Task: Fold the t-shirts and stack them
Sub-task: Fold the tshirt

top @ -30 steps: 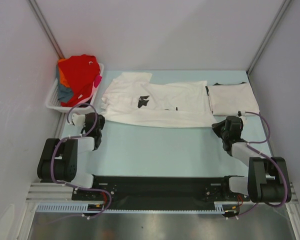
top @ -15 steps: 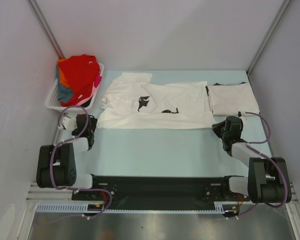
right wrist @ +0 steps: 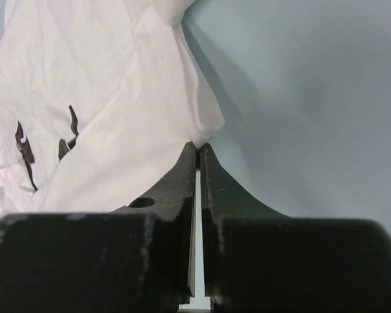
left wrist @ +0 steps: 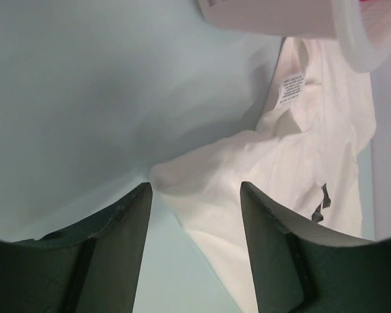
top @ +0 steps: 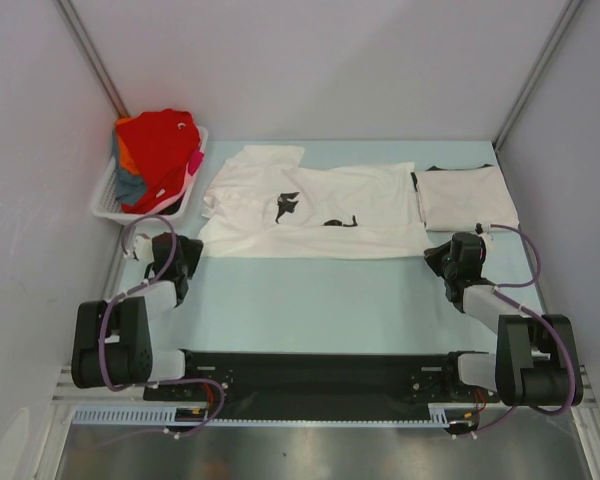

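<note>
The white t-shirt (top: 320, 210) with small black chest prints lies spread flat across the middle of the table, its lower edge straight. My left gripper (top: 190, 250) is open just off the shirt's lower left corner, touching nothing; in the left wrist view that corner (left wrist: 182, 176) lies on the table between the open fingers of the left gripper (left wrist: 195, 189). My right gripper (top: 438, 256) is shut on the shirt's lower right corner, and the cloth (right wrist: 104, 85) runs right into the tips of the right gripper (right wrist: 199, 145). A folded off-white t-shirt (top: 467, 197) lies at the back right.
A white slatted basket (top: 108, 195) stands at the back left, holding a red t-shirt (top: 160, 140) piled over orange, blue-grey and pink cloth. Its rim (left wrist: 280, 16) shows close above the left gripper. Grey walls close in both sides of the table.
My left gripper opened, let go of the shirt's lower left corner and moved slightly toward the front. The shirt's lower edge now lies flat and straight. The right arm has not moved.
</note>
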